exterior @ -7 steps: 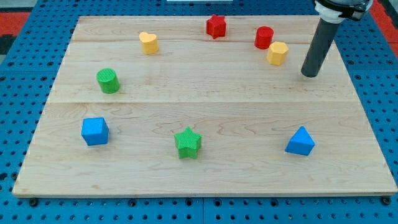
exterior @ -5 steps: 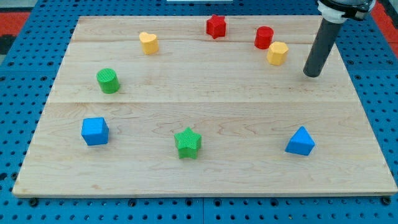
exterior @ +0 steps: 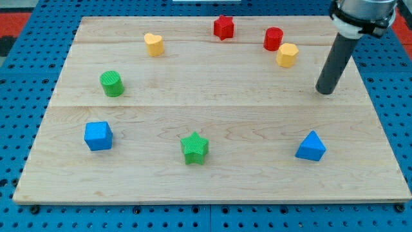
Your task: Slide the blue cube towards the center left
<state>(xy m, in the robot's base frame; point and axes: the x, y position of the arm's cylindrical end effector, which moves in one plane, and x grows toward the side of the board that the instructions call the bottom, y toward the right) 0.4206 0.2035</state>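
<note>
Start at the worktop's (exterior: 212, 187) left edge: your blue cube (exterior: 98, 136) sits near the bottom-left corner, square on the wood with free board above it, so a push from its lower side would, by my judgement, carry it up toward the middle of the left edge. The green cylinder (exterior: 112, 84) stands above it, closer to that left-middle zone, and you may have to mind it as the cube travels. Moving right, a yellow heart-like block (exterior: 154, 44) rests near the top edge, a green star (exterior: 194, 147) lies toward the bottom edge around the middle, and a red star (exterior: 223, 27) sits at the top edge. Further right, a red cylinder (exterior: 273, 38) and a yellow block (exterior: 287, 55) lie just beside each other near the top-right corner, and a blue wedge-shaped block (exterior: 311, 146) sits toward the bottom-right. My tip (exterior: 325, 91) is near the right edge, touching no block and well apart from the cube, almost the whole board away. There is no gripper here, only the rod, holding nothing. The worktop is pale planked wood lying on a blue pegboard (exterior: 26, 71); little else of the room shows.
</note>
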